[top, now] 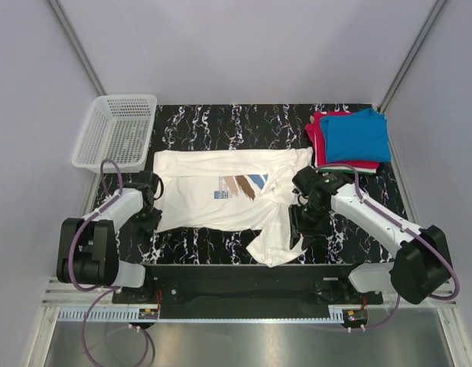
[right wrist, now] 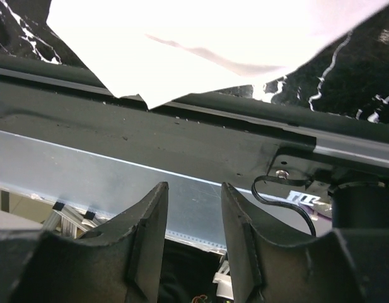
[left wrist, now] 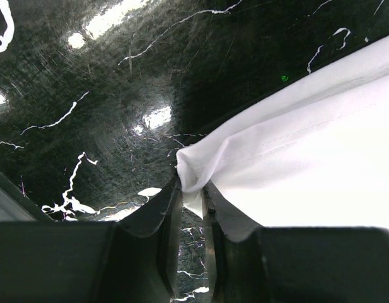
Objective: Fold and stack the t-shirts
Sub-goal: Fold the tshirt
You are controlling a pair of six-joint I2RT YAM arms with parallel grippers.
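- Black marbled table (top: 220,118): the work area, with one garment opened out across its middle.
- White t-shirt (top: 197,199): spread mostly flat, print up, lying crosswise between the two arms. Its right end is rumpled, and one flap trails toward the near edge. So I'd call the fold on this shirt already under way, its far side doubled over in a long strip.
- White mesh basket (top: 84,138): far-left corner, apart from the shirt and out of play.
- Blue t-shirt (top: 358,134) on a red t-shirt (top: 320,130): already folded and piled at the far-right corner. That looks like where the white one should end up.
- Left gripper (left wrist: 191,186): down at the shirt's left edge, jaws pressed together on a small ridge of white cloth. The pinch looks secure.
- Right gripper (right wrist: 194,192): jaws spread with nothing between them, and the white cloth lies just beyond the fingertips.
- Next call: the right side needs a matching hold on its end of the shirt. Then both can lift together and carry the fold over evenly without dragging the cloth.
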